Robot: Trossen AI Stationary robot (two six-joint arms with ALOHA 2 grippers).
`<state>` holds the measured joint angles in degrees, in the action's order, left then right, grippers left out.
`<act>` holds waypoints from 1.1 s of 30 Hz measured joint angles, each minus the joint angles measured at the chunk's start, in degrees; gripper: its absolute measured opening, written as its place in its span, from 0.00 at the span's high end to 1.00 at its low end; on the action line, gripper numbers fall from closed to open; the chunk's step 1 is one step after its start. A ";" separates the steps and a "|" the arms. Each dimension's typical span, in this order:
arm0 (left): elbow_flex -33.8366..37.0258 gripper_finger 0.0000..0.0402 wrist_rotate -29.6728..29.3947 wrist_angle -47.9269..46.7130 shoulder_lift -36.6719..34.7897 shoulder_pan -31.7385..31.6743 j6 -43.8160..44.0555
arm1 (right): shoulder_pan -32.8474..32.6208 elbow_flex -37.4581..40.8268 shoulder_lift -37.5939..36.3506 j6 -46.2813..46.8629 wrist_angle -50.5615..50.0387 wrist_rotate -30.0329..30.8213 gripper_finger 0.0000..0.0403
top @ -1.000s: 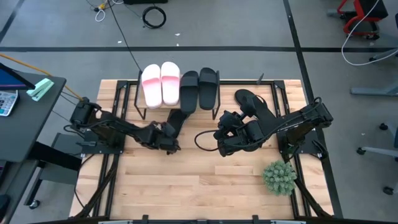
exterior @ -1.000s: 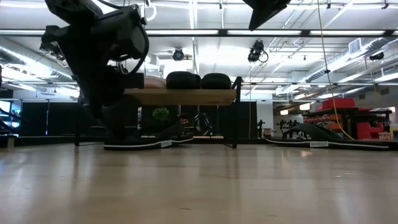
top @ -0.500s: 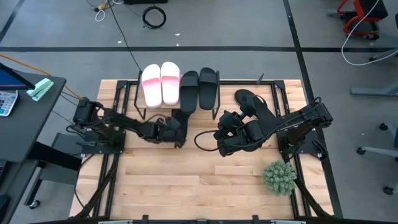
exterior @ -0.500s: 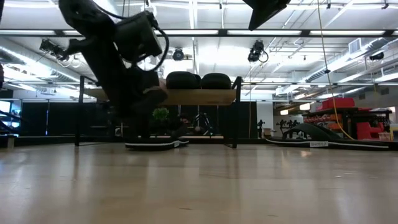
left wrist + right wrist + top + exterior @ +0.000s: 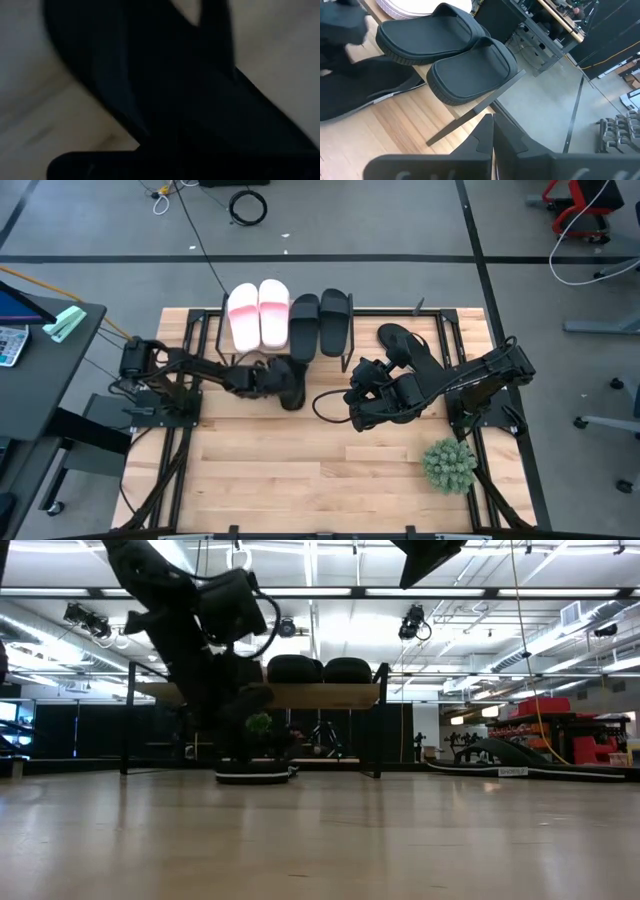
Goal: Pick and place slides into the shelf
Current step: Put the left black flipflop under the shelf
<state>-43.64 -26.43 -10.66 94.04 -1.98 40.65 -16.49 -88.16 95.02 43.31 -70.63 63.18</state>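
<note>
One thin black thong flip-flop (image 5: 291,383), light, floppy and best pinched at the sole's edge, lies at the small wood-topped shelf's (image 5: 345,332) six o'clock under the left gripper (image 5: 283,380), fingers shut, while the right gripper (image 5: 358,395), fingers pressed together, waits at three o'clock.

Two pink slides (image 5: 259,316); two black slides (image 5: 321,322); two thin black flip-flops (image 5: 405,345); one shelf (image 5: 222,340); one green plant ball (image 5: 449,465); two robot arms.

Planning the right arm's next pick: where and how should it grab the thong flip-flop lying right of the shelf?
Probably the strap, from above. The thong flip-flop lies flat, sole down, so only its strap arches clear of the table.
</note>
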 joint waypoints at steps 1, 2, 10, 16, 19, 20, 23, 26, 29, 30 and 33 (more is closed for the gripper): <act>-0.06 1.00 0.29 0.27 0.00 1.34 -0.42 | 0.00 0.00 0.00 -0.01 -0.01 0.00 0.97; -0.46 0.99 0.51 -0.18 0.00 2.76 -1.28 | 0.00 0.00 0.00 -0.02 -0.01 0.00 0.97; -7.71 0.99 -0.75 -5.57 -1.90 11.43 -3.00 | 0.00 0.00 0.00 -0.01 0.00 0.04 0.97; -9.53 0.99 -0.72 -5.50 -1.40 15.62 -2.24 | 0.00 0.00 0.00 -0.02 0.00 0.02 0.97; -8.37 1.00 -0.94 -4.59 -0.73 16.64 0.19 | 0.00 0.00 0.00 0.10 0.00 0.00 0.97; -7.84 1.00 -0.96 -4.23 -0.11 16.95 1.29 | -0.02 0.00 0.00 0.11 -0.01 0.00 0.97; -7.29 1.00 -0.96 -0.27 2.12 18.07 2.27 | -0.02 0.00 0.00 0.11 0.00 -0.02 0.97; -7.32 1.00 -0.90 4.87 5.02 18.43 0.81 | -0.02 0.00 0.00 0.09 0.00 -0.02 0.97; -7.32 1.00 -0.81 7.70 7.84 17.66 -0.63 | -0.02 0.00 0.00 0.10 0.03 -0.02 0.97; -7.32 1.00 -0.80 7.31 8.72 17.20 -0.58 | -0.02 0.00 0.00 0.13 0.02 -0.02 0.97; -7.45 1.00 -0.96 6.88 9.90 16.32 0.95 | -0.02 0.00 0.00 0.13 0.02 -0.03 0.97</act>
<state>-51.09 -27.40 -3.78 103.94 14.34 41.60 -16.51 -88.16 95.02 43.44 -70.62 63.14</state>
